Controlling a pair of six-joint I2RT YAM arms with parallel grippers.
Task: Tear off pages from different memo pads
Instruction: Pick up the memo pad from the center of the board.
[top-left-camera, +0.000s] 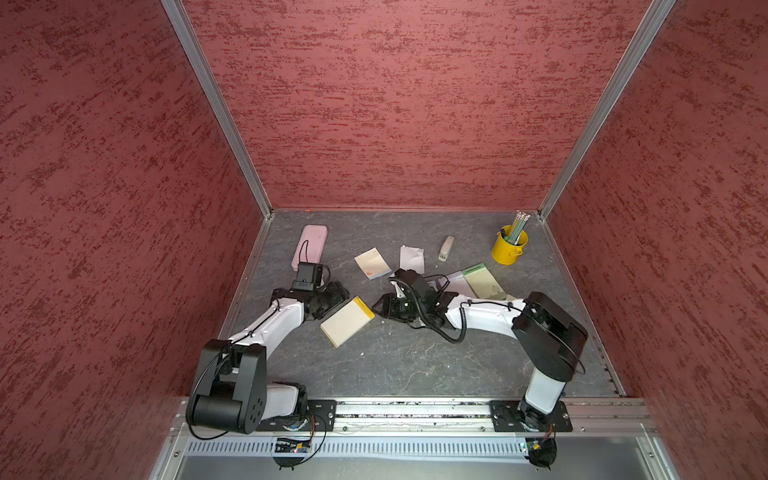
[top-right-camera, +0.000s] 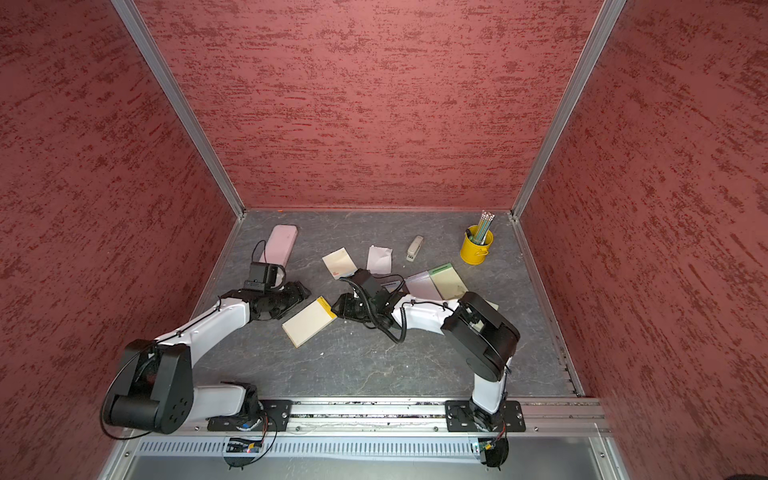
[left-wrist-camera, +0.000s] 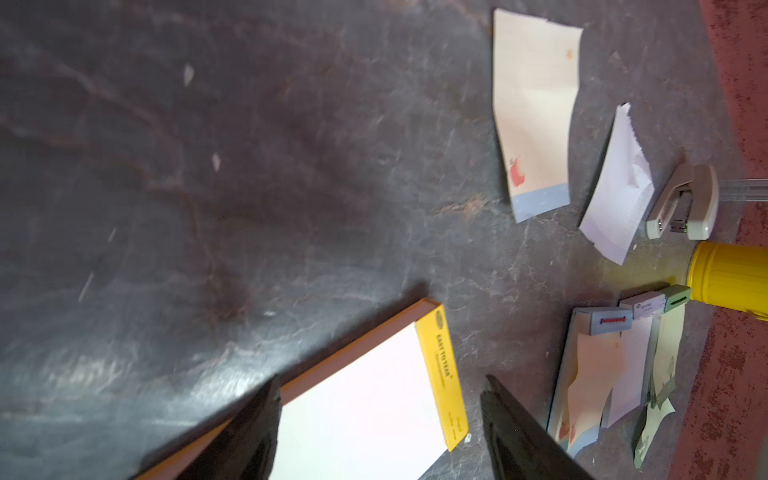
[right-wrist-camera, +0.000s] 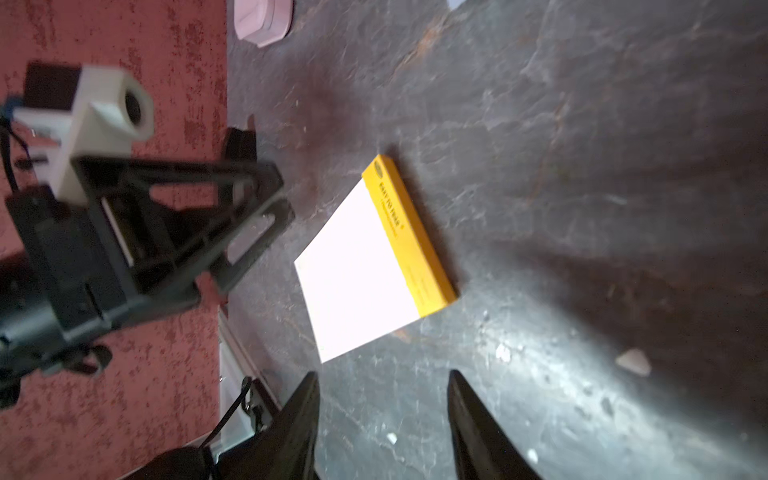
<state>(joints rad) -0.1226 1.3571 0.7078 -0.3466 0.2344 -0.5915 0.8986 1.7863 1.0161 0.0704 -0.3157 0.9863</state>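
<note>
Left pincer (left-wrist-camera: 381, 380), jaws apart, over yellow-strip memo pad (left-wrist-camera: 361, 386) edge.

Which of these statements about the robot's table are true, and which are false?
1. The yellow-strip memo pad lies flat on the table. True.
2. The stapler sits on the pink case. False: it lies on the table, apart from the case, near the lilac page.
3. The yellow bucket holds pencils. True.
4. The right gripper has its jaws clamped on a page. False: its jaws stand apart and hold nothing.
</note>
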